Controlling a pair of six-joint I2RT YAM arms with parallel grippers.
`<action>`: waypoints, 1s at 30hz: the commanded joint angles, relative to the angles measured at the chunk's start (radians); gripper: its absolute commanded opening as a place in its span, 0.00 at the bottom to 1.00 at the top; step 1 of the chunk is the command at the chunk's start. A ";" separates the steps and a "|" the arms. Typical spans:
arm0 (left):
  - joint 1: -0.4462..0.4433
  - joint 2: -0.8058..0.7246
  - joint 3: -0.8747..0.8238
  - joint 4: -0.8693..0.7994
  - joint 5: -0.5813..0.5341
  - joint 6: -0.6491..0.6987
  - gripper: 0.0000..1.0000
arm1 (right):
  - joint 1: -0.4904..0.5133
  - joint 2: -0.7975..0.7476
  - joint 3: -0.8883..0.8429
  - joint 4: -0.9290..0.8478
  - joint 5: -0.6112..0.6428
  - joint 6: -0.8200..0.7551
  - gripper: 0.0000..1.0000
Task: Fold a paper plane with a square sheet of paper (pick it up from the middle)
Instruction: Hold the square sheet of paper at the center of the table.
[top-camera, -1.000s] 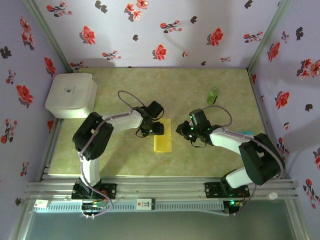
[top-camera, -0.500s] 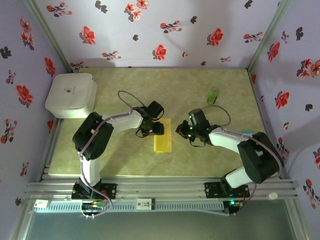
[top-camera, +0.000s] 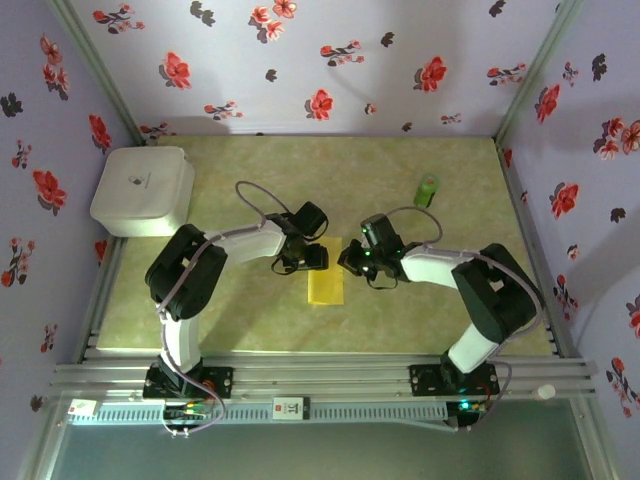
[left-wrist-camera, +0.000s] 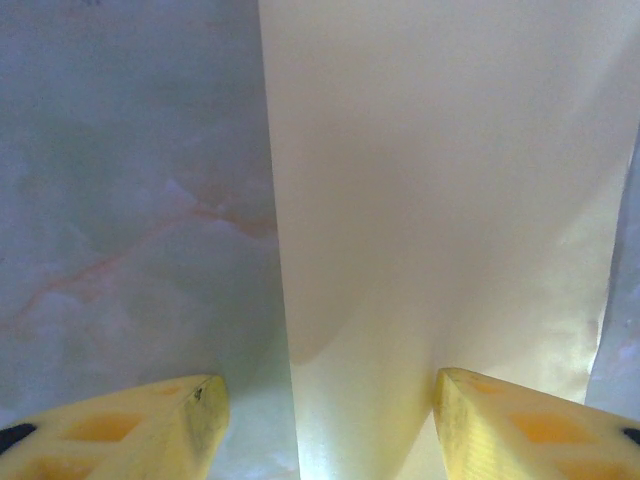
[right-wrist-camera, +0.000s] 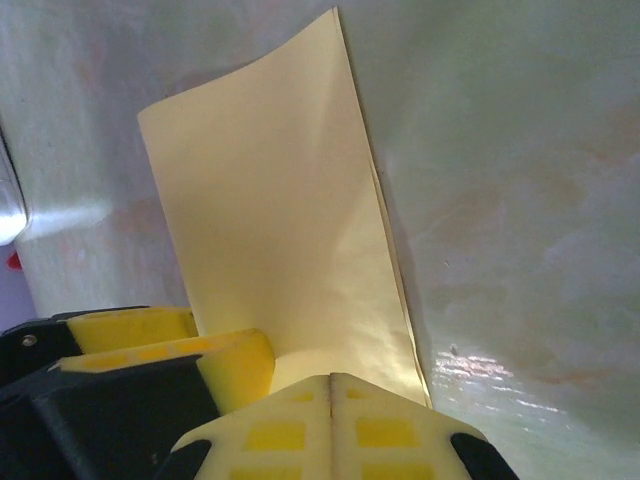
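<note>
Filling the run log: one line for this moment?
paper folded to rectangle | left gripper open over it | right gripper shut at its edge

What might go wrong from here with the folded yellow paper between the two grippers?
1. The right gripper, fingers shut, sits at the near end of the square sheet of paper, whose two layers are not flush along one side; a push there might set the crease askew.
2. The left gripper stands open astride one paper edge; closing or dragging could crumple or shift the sheet.
</note>
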 joint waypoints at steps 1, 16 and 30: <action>-0.003 0.104 -0.049 0.074 -0.006 -0.008 0.59 | 0.014 0.029 0.043 0.001 -0.014 -0.015 0.00; -0.003 0.101 -0.060 0.086 -0.004 -0.009 0.60 | 0.025 0.111 0.086 0.003 -0.047 -0.037 0.00; -0.005 0.076 -0.050 0.081 0.006 -0.016 0.60 | 0.023 0.142 0.049 -0.170 0.042 -0.171 0.00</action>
